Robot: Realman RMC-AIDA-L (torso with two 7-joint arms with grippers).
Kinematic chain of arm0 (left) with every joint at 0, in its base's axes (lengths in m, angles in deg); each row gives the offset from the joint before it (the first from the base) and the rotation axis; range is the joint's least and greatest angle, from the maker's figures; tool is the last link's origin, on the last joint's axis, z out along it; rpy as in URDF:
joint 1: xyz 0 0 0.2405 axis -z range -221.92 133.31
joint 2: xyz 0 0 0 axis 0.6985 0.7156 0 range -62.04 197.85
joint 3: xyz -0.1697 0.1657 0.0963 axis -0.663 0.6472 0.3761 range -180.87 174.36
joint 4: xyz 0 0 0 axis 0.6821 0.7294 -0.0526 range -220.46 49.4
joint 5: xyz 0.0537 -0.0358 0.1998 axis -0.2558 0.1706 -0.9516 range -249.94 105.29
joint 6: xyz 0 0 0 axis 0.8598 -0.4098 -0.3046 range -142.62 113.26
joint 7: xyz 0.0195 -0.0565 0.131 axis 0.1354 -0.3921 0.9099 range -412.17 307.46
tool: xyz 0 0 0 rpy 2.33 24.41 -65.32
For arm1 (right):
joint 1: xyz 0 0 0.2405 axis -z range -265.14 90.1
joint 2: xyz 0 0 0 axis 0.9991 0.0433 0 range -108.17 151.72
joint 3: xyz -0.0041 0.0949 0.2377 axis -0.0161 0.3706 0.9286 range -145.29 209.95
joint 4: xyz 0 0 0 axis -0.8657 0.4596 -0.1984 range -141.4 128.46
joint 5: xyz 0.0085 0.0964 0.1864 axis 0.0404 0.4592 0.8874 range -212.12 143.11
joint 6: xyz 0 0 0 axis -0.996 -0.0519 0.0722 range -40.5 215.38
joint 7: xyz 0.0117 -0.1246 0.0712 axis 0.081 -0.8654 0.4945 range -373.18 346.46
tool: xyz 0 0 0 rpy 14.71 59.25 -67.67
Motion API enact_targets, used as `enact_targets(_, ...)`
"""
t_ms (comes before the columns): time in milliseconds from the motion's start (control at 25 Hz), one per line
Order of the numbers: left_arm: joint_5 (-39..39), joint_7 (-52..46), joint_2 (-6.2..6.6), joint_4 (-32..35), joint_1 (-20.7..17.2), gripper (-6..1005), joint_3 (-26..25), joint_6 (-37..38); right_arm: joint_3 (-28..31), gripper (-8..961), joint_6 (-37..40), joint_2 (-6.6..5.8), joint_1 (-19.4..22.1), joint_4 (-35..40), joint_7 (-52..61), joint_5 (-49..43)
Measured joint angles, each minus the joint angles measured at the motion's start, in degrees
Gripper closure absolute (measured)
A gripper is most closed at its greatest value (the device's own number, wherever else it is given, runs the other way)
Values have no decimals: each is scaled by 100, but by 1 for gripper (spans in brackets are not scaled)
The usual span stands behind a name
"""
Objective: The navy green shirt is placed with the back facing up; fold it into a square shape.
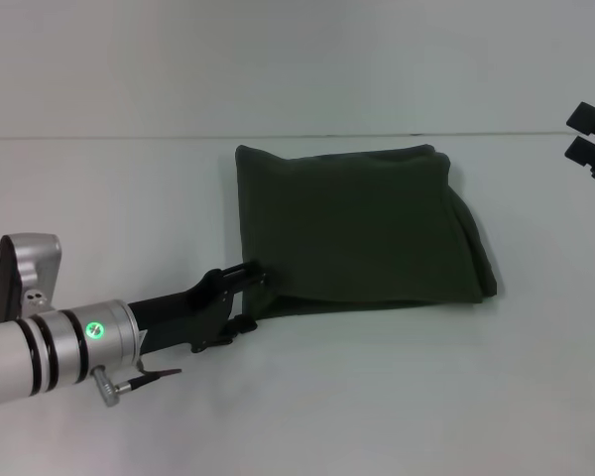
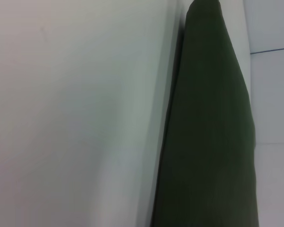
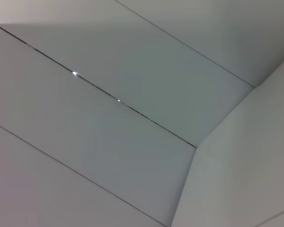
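The navy green shirt (image 1: 362, 230) lies on the white worktop (image 1: 129, 198), near the middle of the head view and a little to the robot's right. It is already folded into a compact, roughly square bundle. Its plain fabric faces up, with layered edges showing along the robot's right side and along the near edge.

The left gripper (image 1: 246, 296) is at the bundle's near corner on the robot's left. Its dark fingers (image 1: 240, 273) reach up to that corner and touch or slightly overlap the hem. The upper finger sits at the fabric edge and the lower one is close to the worktop. The gripper is open and is not pinching the cloth. From this gripper, the shirt extends forward and toward the robot's right.

The left wrist view shows the shirt (image 2: 213, 132) as a long dark wedge running away from the camera along the pale worktop (image 2: 75, 118). The gripper's own fingers are not in that picture.

The right gripper (image 1: 592, 134) is raised at the far right edge of the head view, well apart from the shirt. It is spread open. Its wrist camera sees only pale wall panels (image 3: 132, 94).

The left arm is clearly the nearer one. Judging by the shape, the folding looks nearly or fully done. Any remaining work is probably tidying that near left corner or drawing the arm back.
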Motion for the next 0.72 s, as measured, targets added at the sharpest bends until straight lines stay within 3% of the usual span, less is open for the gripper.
enact_targets(120,4,-4,1,-10,5,83,1,-48,28,119,3,-3,23,-2,-1,-1)
enact_targets(720,-11,64,4,-40,-22,388,0,-114,58,118,8,-18,33,-100,-15,0)
